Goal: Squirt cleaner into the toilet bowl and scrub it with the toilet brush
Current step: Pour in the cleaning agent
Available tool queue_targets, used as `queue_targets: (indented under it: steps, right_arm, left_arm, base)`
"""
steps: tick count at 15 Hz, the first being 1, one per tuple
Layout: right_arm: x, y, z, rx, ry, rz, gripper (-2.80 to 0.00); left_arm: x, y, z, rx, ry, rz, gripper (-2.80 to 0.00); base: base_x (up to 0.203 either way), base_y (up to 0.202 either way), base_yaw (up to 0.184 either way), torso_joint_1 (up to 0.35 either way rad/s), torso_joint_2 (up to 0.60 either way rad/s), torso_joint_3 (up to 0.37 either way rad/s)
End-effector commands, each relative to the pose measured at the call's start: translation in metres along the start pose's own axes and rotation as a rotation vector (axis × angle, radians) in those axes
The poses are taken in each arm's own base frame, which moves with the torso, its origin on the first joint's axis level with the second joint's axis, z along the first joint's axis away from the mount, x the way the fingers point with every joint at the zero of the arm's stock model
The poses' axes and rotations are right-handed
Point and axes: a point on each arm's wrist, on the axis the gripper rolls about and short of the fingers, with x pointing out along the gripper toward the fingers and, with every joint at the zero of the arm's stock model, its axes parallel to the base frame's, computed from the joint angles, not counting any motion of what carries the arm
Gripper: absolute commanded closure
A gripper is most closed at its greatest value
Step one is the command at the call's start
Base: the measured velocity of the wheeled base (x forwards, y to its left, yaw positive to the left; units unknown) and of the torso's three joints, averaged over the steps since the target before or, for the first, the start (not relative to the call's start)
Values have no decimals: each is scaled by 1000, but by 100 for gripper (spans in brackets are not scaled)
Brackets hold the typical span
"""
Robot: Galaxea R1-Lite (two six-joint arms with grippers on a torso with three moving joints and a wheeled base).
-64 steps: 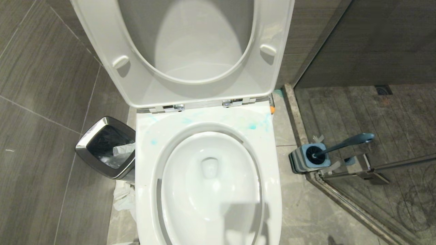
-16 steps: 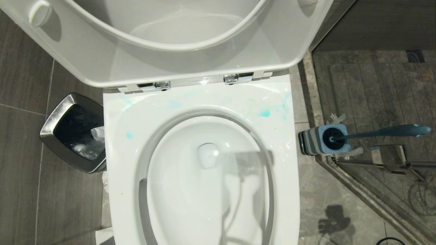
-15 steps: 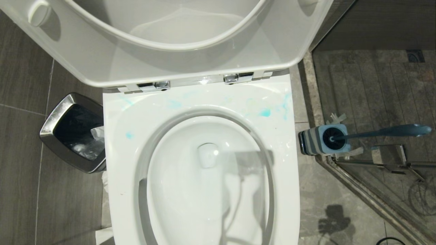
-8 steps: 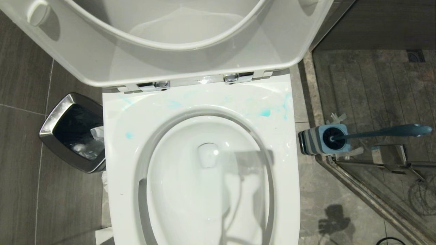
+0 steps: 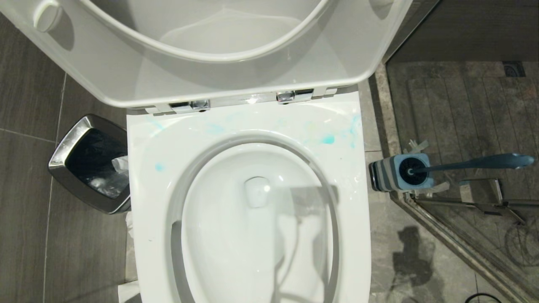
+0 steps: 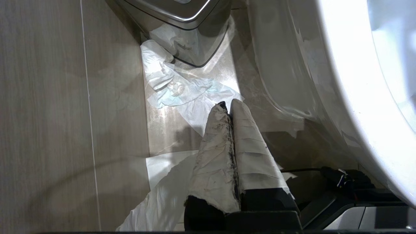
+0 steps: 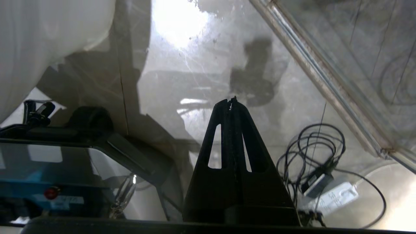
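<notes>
You have the toilet bowl (image 5: 252,219) straight ahead with seat and lid up and teal smears on its rim, and the toilet brush (image 5: 476,162) stands in its holder (image 5: 400,172) on the floor to the bowl's right. Your left gripper (image 6: 227,105), fingers pressed together and empty, hangs low beside the bowl's outer wall, over crumpled paper (image 6: 175,87) near the waste bin (image 5: 90,164). Your right gripper (image 7: 231,100) is likewise closed on nothing, above the floor by a coiled cable (image 7: 312,152).

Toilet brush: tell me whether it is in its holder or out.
In. The toilet brush has its head sunk in the square grey-blue holder on the floor right of the toilet bowl, handle leaning away to the right.
</notes>
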Motion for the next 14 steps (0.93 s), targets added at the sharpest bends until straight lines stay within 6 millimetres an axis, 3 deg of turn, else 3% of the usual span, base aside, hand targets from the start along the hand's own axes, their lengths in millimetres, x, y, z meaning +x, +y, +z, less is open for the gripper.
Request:
queue_targets:
  steps: [1,5,8,11,14]
  right_arm:
    - [53,0,40,-4,194,-1,0]
    - [143,5,82,-33,135,-41,0]
    - [194,20,94,-48,9,-39,0]
    - [231,41,94,-50,-100,7,0]
    - [250,50,80,-55,-100,42,0]
  left_arm:
    - [0,0,0,-1,0,1,0]
    - [0,0,0,-1,0,1,0]
    - [0,0,0,-1,1,1,0]
    - [0,0,0,-1,2,1,0]
    - [0,0,0,-1,2,1,0]
  base:
    - [0,0,0,0,0,0]
    - [0,0,0,0,0,0]
    - [0,0,0,0,0,0]
    - [0,0,0,0,0,0]
    - [0,0,0,0,0,0]
